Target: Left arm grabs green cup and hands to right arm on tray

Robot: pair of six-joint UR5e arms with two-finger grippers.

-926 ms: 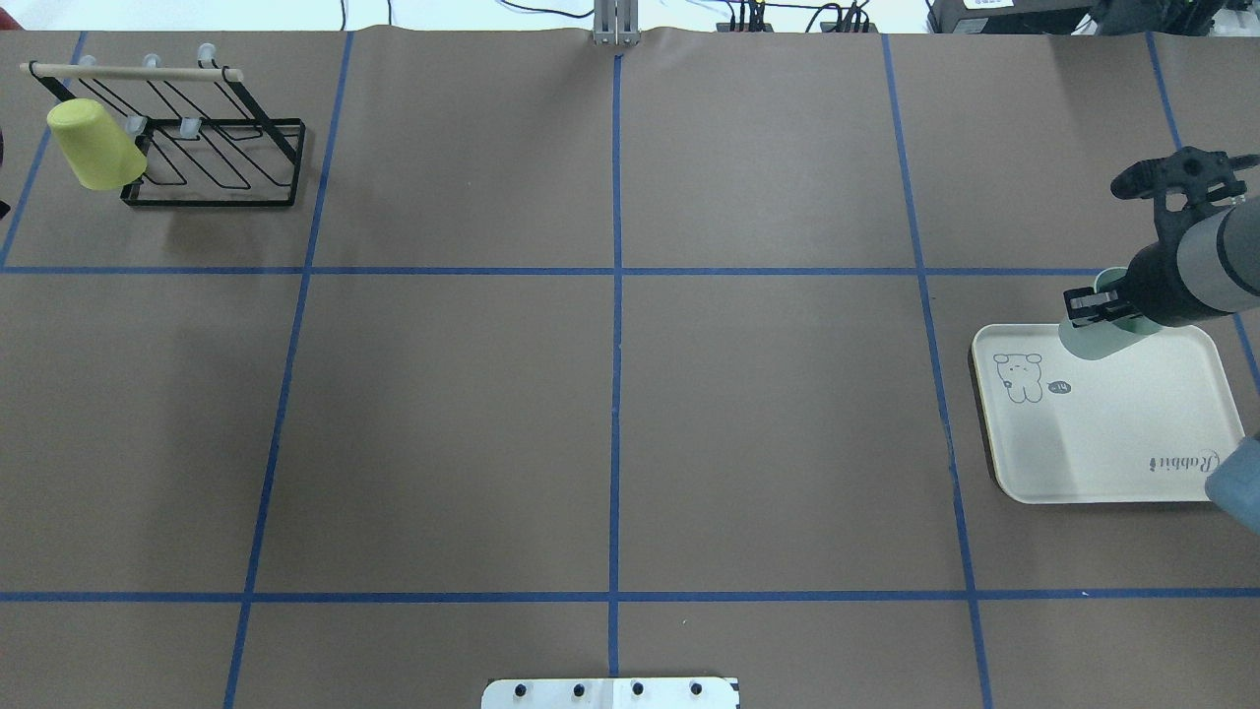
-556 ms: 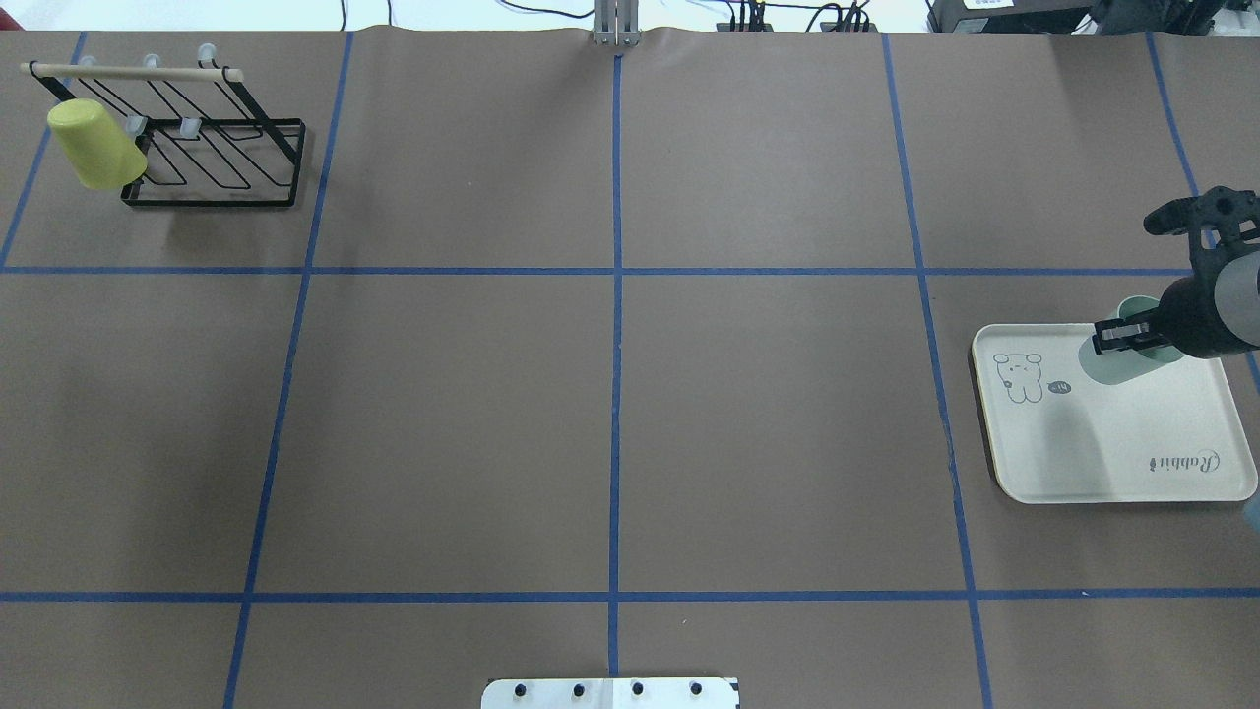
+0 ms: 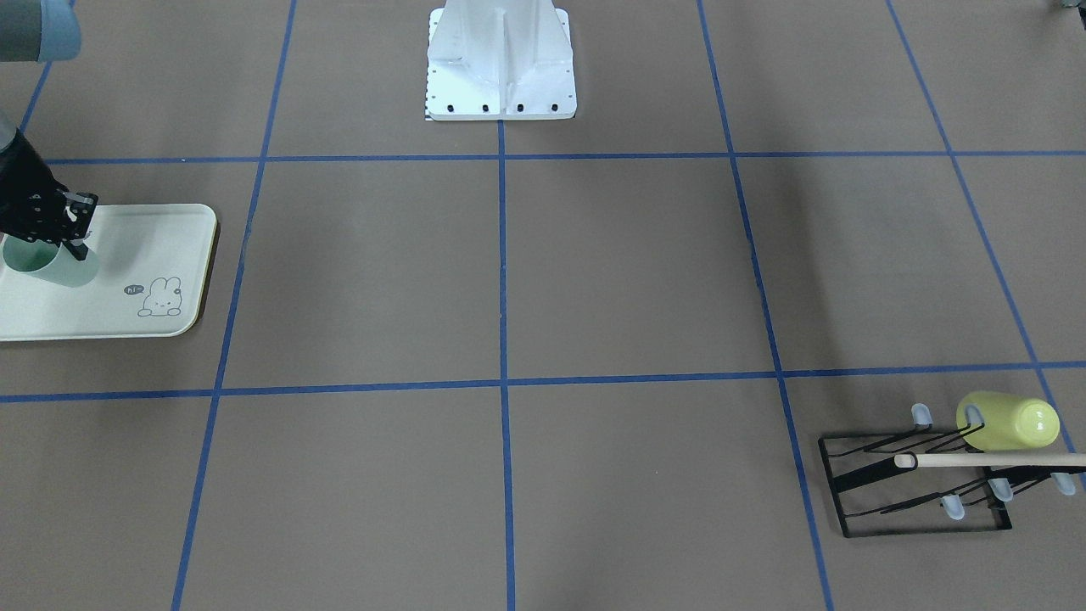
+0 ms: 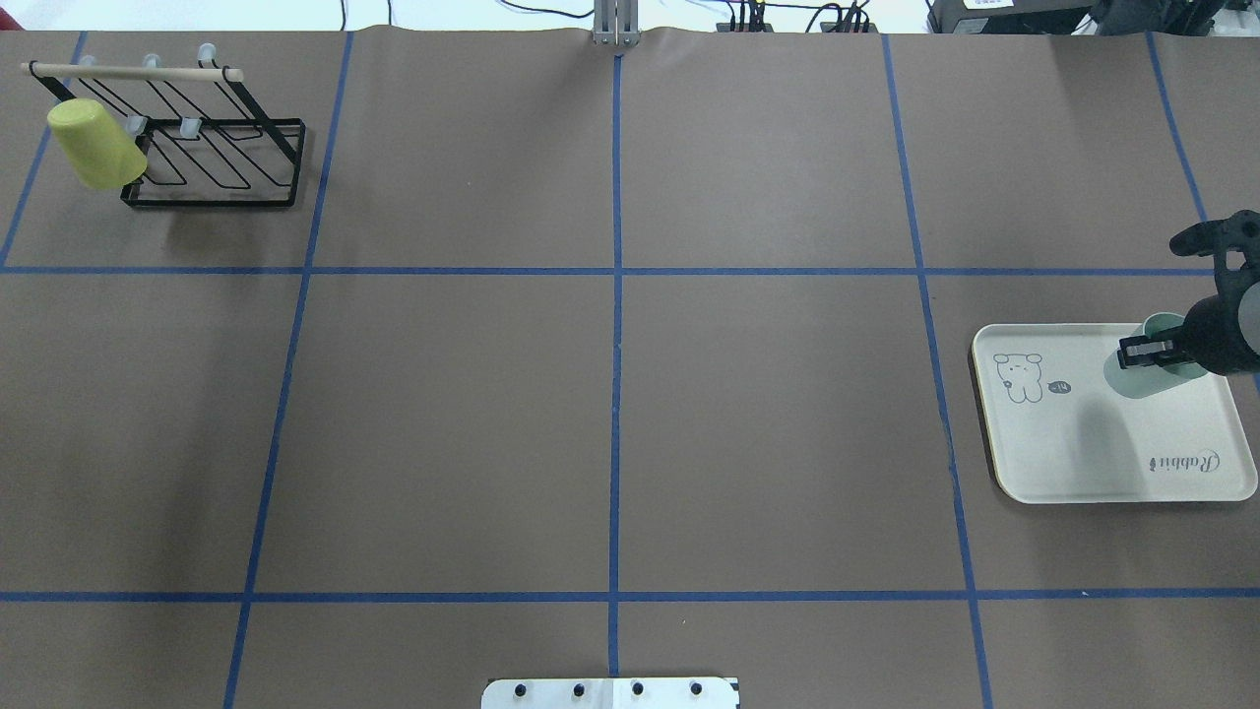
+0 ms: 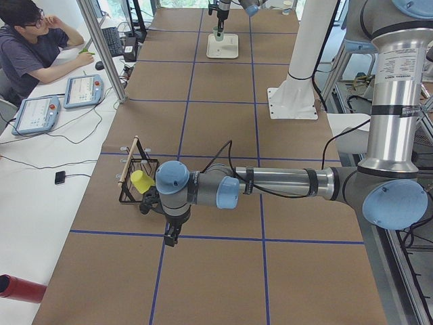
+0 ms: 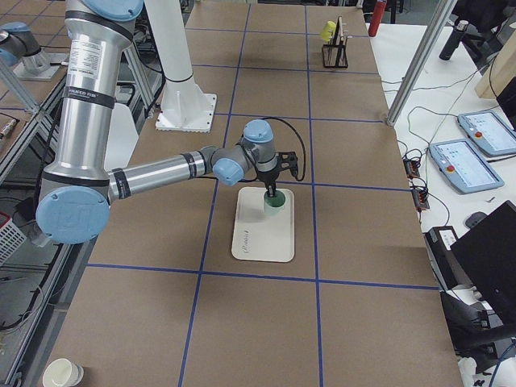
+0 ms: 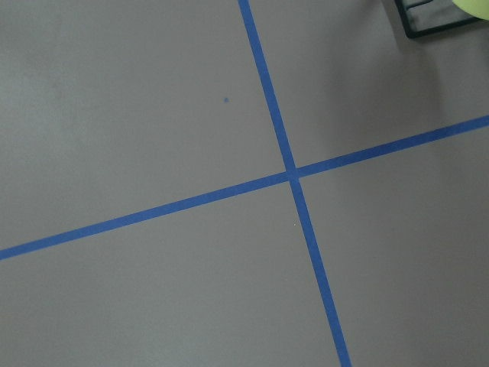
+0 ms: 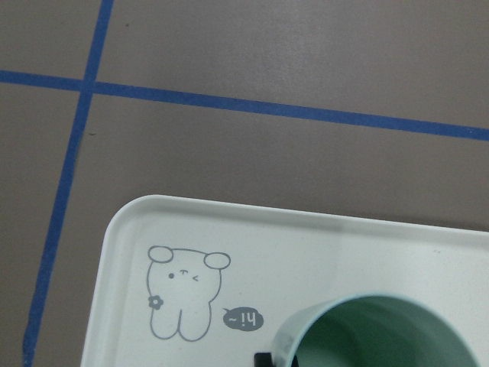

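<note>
mint cup held at the rim over the rabbit tray

the green cup [image 4: 1142, 376] is gripped at its rim by the right jaws, which are closed narrowly on the cup wall. the mouth is turned upward, as is seen in the right wrist view, so that the cup can be set down on its base. it is held over the tray [image 4: 1083, 463], near the bunny drawing [image 4: 1019, 377]. whether the base is touching the tray surface cannot be told. a rim grip from above is judged to suit this step, since the jaws can be opened and lifted away without the cup being knocked. the right arm [image 6: 161, 173] is reached out low over the bench [image 4: 610, 394] for that purpose.

the left arm [image 5: 270, 183] is stretched out beside the black wire rack [image 4: 212, 167], well apart from the tray, and its share of the task is judged done. the left jaws are shown only in a side view, so it cannot be told whether they are open. a yellow-green cup [image 4: 95, 146] is hung on the rack and is not wanted here.
</note>
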